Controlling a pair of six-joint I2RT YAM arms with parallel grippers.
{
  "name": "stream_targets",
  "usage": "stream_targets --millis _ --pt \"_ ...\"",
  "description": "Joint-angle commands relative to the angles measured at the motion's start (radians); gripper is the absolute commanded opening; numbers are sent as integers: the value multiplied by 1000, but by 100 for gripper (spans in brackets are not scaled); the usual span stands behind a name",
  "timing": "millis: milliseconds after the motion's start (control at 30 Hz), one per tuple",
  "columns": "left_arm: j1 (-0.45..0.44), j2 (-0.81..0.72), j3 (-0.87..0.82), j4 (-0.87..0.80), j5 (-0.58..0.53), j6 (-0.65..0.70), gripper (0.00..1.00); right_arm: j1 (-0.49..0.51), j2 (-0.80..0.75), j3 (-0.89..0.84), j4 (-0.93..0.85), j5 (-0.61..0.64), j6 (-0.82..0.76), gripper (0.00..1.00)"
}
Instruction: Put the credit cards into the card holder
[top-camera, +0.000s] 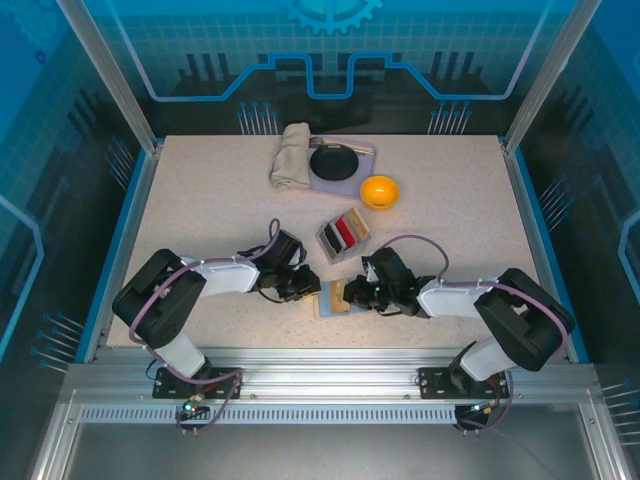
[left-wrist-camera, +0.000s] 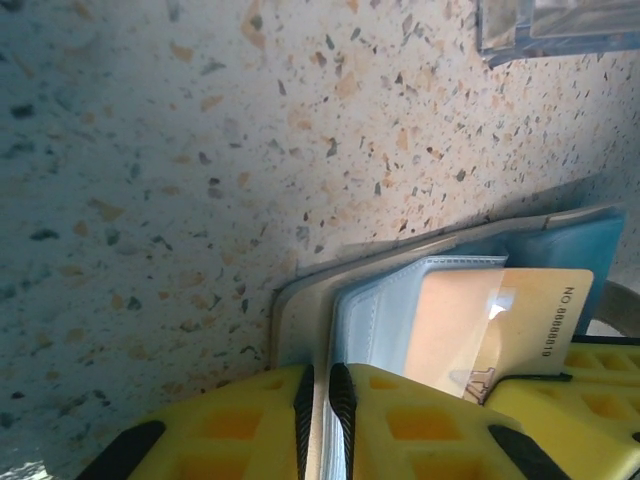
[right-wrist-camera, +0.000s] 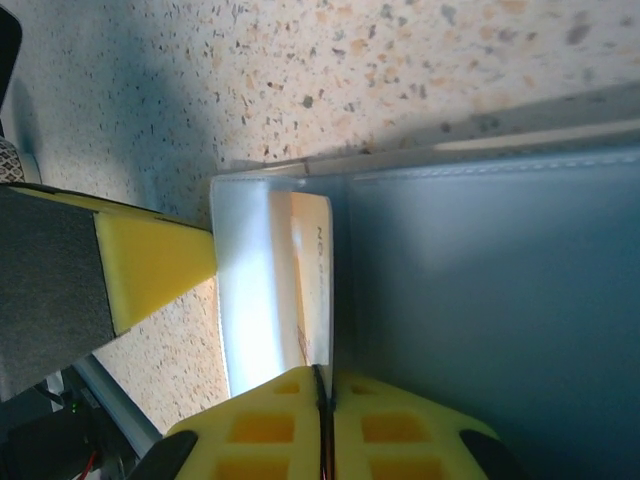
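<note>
my left gripper (left-wrist-camera: 322, 400): pinching cream flap of card holder (left-wrist-camera: 300, 320) | my right gripper (right-wrist-camera: 322, 400): pressed together on tan card (left-wrist-camera: 480, 320) edge | card partway in grey-blue slot, print "NO." plus digits | holder open on table, between my arms

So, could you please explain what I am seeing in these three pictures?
These are two robot arms bolted at the near edge of a table, each ending in a two-finger gripper. The wide picture looks down from above; the two close-ups come from cameras on the wrists, hence the yellow fingers. On the table lie a cloth, a black dish, an orange bowl, a small box of cards and an open card holder. The left gripper pinches the card holder's edge; the right gripper pinches a tan card sitting partly in its slot.
</note>
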Motion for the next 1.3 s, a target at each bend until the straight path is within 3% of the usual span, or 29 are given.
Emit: stream_targets --millis 0,200,300,433,533,733,867,1067,1267 --pt "-6 10 -30 -20 -5 -16 20 44 81 40 -12 26 33 10" --pt "-5 4 -31 -32 -17 -12 20 55 88 83 -91 34 7 16" --pt "-5 4 -25 -40 -21 -6 20 48 30 102 -212 71 -51 28" --pt "-6 6 -23 -43 -23 -2 20 33 -3 129 -324 89 -107 36" --pt "-7 9 -21 -40 -19 -2 20 28 10 151 -367 94 -129 35" --pt "-6 5 -20 -37 -13 -2 20 30 85 180 -308 26 -136 16" --pt "-7 5 -18 -35 -10 -2 20 33 125 202 -260 -22 -138 12" --pt "-5 -5 -22 -39 -23 -4 20 34 106 229 -264 -42 -158 13" --pt "-6 -63 -14 -93 -82 -1 24 7 -61 289 -527 107 -277 26"
